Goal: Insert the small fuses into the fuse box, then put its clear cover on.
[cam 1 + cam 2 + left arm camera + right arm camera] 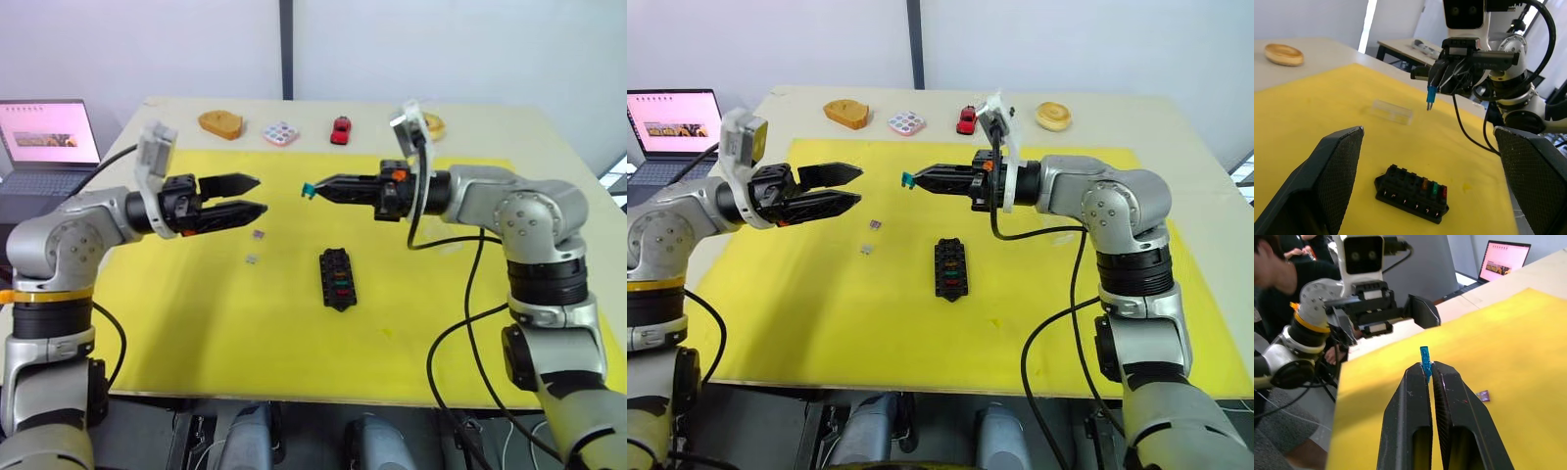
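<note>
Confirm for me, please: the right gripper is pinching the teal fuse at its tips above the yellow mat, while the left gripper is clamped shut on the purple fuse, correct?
Not quite. The left gripper is open and holds nothing, as the left eye view shows; the purple fuse lies on the yellow mat. The rest stands: the right gripper pinches the teal fuse at its tips above the mat.

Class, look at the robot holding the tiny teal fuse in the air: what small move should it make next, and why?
Probably bring the right gripper down and toward the robot, over the black rectangular slotted fuse box. It is shut on the tiny teal translucent fuse, held above the yellow mat, farther from the robot than the box. The box holds amber, green and red fuses, with other slots looking empty.
</note>
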You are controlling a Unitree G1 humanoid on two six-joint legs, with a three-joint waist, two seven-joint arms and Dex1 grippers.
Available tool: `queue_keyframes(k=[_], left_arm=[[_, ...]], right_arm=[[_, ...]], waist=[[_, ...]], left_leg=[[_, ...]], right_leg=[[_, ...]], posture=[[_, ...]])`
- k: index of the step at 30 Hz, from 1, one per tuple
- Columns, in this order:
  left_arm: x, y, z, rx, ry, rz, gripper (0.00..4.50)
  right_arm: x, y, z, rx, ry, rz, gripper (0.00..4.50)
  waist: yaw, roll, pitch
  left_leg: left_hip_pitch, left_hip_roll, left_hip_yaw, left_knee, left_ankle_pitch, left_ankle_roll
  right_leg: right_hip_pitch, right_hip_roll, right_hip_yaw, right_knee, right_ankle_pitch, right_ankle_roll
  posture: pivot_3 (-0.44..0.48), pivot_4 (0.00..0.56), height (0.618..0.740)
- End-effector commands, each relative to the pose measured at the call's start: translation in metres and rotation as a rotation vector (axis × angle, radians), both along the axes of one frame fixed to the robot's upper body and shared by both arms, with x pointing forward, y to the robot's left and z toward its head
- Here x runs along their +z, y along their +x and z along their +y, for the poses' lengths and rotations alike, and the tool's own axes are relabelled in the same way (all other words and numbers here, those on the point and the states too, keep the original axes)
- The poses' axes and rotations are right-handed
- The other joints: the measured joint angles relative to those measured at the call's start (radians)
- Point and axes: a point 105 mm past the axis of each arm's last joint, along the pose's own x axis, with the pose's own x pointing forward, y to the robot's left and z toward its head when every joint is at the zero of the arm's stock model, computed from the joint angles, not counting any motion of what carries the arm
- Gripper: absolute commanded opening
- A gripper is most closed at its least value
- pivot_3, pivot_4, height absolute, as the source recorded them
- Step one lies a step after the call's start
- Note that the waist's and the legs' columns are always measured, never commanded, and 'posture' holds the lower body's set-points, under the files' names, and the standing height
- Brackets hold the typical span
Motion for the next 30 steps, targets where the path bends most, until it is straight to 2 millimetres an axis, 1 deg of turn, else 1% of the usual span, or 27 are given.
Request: queue_keyframes(k=[1, 4, 7, 11, 15, 22, 30], left_arm=[[0.002, 0.001, 0.006, 0.032, 0.071, -0.073, 4.47], [-0.013, 0.013, 0.008, 0.067, 0.166, -0.110, 4.47], [-0.015, 0.017, 0.010, 0.074, 0.205, -0.137, 4.47], [-0.014, 0.018, 0.012, 0.072, 0.232, -0.158, 4.47], [-0.021, 0.017, 0.015, 0.078, 0.295, -0.179, 4.47], [-0.028, 0.016, 0.014, 0.090, 0.314, -0.201, 4.47], [-0.034, 0.016, 0.015, 0.074, 0.364, -0.214, 4.47]], right_arm=[[0.005, 0.002, 0.004, 0.010, 0.016, -0.072, 0.00], [0.000, 0.006, 0.008, 0.004, 0.005, -0.104, 0.00], [-0.005, 0.010, 0.009, -0.005, -0.010, -0.135, 0.00], [-0.009, 0.013, 0.007, -0.017, -0.029, -0.168, 0.00], [-0.015, 0.018, 0.002, -0.035, -0.056, -0.200, 0.00], [-0.022, 0.024, -0.002, -0.039, -0.080, -0.202, 0.00], [-0.028, 0.034, -0.007, -0.054, -0.136, -0.249, 0.00]], waist=[[0.000, 0.000, 0.000], [0.001, 0.000, 0.000], [0.002, 0.000, 0.000], [0.002, 0.000, 0.000], [0.001, 0.000, 0.000], [0.001, 0.000, 0.000], [0.001, 0.000, 0.000]], left_leg=[[0.000, 0.000, 0.000, 0.000, 0.000, 0.000], [0.000, 0.000, 0.001, 0.000, 0.000, 0.000], [-0.001, 0.000, 0.001, 0.000, 0.000, 0.000], [-0.009, 0.000, 0.001, 0.002, 0.000, 0.000], [-0.009, 0.000, 0.002, 0.002, 0.001, -0.001], [-0.009, 0.000, 0.002, 0.002, 0.001, -0.001], [-0.009, 0.000, 0.003, 0.003, 0.001, -0.001]], right_leg=[[0.000, 0.000, 0.000, 0.000, 0.000, 0.000], [0.000, 0.000, 0.000, 0.000, 0.000, 0.000], [-0.001, 0.000, 0.000, 0.000, 0.000, 0.000], [-0.010, 0.000, 0.000, 0.002, 0.000, 0.000], [-0.011, 0.000, 0.000, 0.003, 0.000, 0.000], [-0.011, 0.000, 0.000, 0.004, 0.000, 0.000], [-0.011, 0.000, 0.000, 0.005, 0.000, 0.000]], posture=[[0.000, 0.150, 0.740], [0.000, 0.150, 0.740], [0.000, 0.150, 0.740], [0.000, 0.150, 0.740], [0.000, 0.150, 0.740], [0.000, 0.150, 0.740], [0.000, 0.150, 0.740]])
